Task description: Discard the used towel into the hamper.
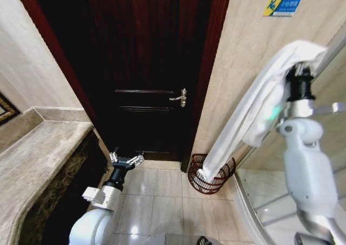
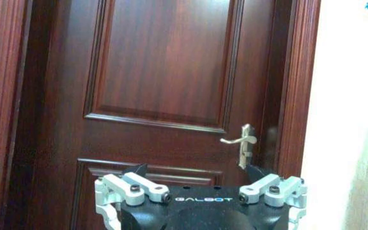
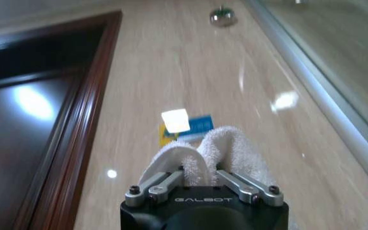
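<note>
Right gripper is clamping the towel high while its tail is hanging down inside the hamper; left gripper is idling, spread.

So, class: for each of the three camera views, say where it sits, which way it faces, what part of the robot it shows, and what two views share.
Head view: high, facing forward and down at the door, floor and hamper; both arms show, the right gripper holding the towel up.
Left wrist view: low, facing the door; left gripper open.
Right wrist view: raised, facing the wall; jaws shut on the towel.
Shared: head and left wrist views both show the door handle.
</note>
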Available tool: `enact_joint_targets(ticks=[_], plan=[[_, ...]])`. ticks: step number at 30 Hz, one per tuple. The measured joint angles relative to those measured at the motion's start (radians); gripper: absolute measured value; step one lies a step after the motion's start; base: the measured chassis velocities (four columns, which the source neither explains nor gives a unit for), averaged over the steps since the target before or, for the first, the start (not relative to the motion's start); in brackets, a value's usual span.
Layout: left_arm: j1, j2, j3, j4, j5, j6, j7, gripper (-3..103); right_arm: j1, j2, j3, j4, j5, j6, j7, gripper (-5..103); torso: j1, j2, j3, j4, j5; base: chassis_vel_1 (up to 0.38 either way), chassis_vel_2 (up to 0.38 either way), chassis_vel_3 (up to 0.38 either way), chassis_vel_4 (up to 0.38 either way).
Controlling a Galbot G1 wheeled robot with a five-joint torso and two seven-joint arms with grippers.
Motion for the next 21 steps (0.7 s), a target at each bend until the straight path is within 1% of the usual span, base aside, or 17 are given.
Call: enact_joint_targets(ticks=[3,13,21], plan=[[0.000,0.000,0.000,0.000,0.000,0.000,0.000,100,-0.046,0.016,0.003,-0.002,-0.013,0.015,-0.008,7,0.000,0.000,0.000,0.0001,-0.0005,0.000,0.000,0.000,0.000],[0.000,0.000,0.000,0.000,0.000,0.000,0.000,100,-0.170,0.075,0.020,0.018,-0.048,0.041,-0.025,7,0.000,0.000,0.000,0.0000,-0.0004,0.000,0.000,0.000,0.000],[0.000,0.000,0.000,0.000,0.000,0.000,0.000,100,-0.243,0.132,0.013,0.013,-0.072,0.083,-0.017,7,0.000,0.000,0.000,-0.0001,-0.0005,0.000,0.000,0.000,0.000]])
